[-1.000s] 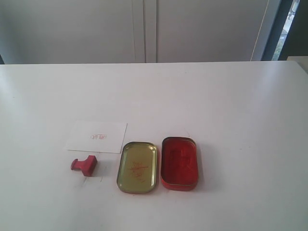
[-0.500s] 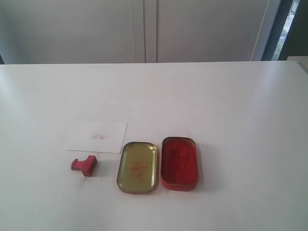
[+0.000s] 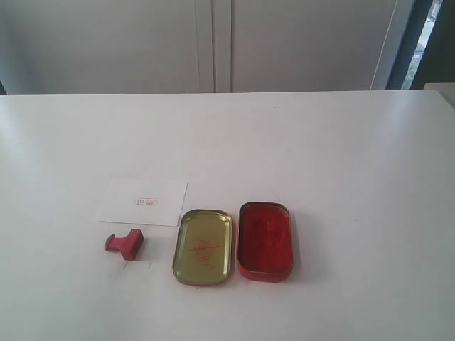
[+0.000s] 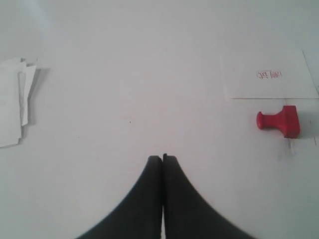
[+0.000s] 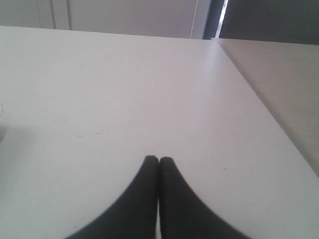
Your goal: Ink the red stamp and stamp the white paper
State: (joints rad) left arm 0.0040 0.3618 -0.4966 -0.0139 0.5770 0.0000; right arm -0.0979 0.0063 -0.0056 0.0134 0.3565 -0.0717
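Note:
The red stamp [image 3: 125, 244] lies on its side on the white table, just below the white paper [image 3: 143, 202], which bears a faint red imprint. The left wrist view also shows the red stamp [image 4: 279, 121] and the white paper [image 4: 269, 74], both well off to one side of my left gripper [image 4: 162, 157], which is shut on nothing. My right gripper [image 5: 159, 159] is shut too, over bare tabletop. Neither gripper shows in the exterior view.
The gold oval tin lid [image 3: 203, 246] and the open red ink-pad tin [image 3: 265, 240] lie side by side, to the right of the stamp. A stack of white sheets [image 4: 14, 102] lies far from the left gripper. The table's edge [image 5: 269, 119] runs past the right gripper.

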